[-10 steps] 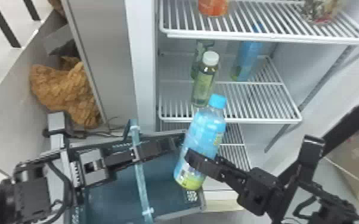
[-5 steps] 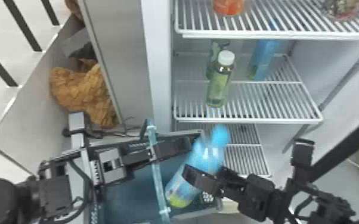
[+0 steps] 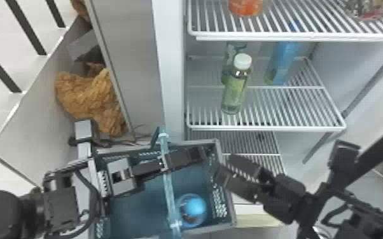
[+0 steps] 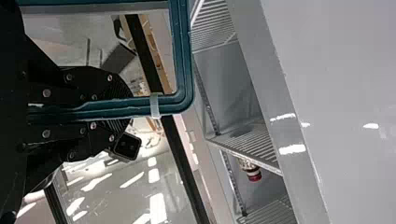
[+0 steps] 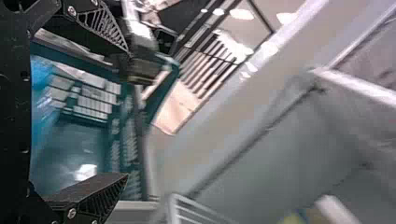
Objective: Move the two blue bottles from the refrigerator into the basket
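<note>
One blue bottle (image 3: pixel 194 207) sits in the basket (image 3: pixel 140 209), apparently upright, beneath the strap-like handle (image 3: pixel 170 197), as a robot works at an open refrigerator (image 3: pixel 173 79). The left claw (image 4: pixel 122 106) is closed on that handle. The right claw (image 5: pixel 127 113) is wide and empty at the basket's refrigerator-side rim. The first drop-off looks complete, putting the job at roughly its midpoint. The second blue bottle (image 3: pixel 284 62) stands toward the back of the middle shelf (image 3: pixel 264 127) — behind and to the right of a green bottle (image 3: pixel 234 90). Next, the right claw likely needs to rise, clear the upper shelf (image 3: pixel 299 35) and reach in deep — without knocking the green bottle — before gripping.
</note>
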Controlling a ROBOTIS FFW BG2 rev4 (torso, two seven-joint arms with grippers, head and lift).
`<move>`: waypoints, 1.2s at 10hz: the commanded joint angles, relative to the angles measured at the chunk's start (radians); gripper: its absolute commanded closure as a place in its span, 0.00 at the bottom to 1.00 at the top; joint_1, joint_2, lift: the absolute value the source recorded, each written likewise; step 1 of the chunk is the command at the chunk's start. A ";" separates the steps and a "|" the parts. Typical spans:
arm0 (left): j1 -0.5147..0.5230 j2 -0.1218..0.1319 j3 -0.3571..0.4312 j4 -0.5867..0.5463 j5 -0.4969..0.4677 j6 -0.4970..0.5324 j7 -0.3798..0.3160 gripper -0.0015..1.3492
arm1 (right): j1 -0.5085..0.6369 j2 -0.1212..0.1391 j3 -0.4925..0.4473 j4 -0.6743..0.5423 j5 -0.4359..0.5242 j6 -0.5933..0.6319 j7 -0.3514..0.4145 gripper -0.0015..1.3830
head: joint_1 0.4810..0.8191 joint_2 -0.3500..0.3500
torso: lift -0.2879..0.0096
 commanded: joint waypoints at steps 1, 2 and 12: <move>0.000 0.000 0.001 0.000 0.000 0.000 0.000 0.88 | 0.006 0.010 -0.024 0.001 0.006 -0.130 -0.002 0.09 | 0.63 0.44 | 0.24; 0.000 0.000 0.001 0.000 0.000 0.000 0.000 0.88 | 0.006 0.012 -0.036 -0.002 0.014 -0.182 -0.012 0.09 | 0.63 0.41 | 0.24; 0.002 0.000 0.003 0.005 0.002 -0.002 0.000 0.88 | -0.068 0.045 -0.143 0.074 0.255 -0.496 -0.222 0.09 | 0.63 0.12 | 0.24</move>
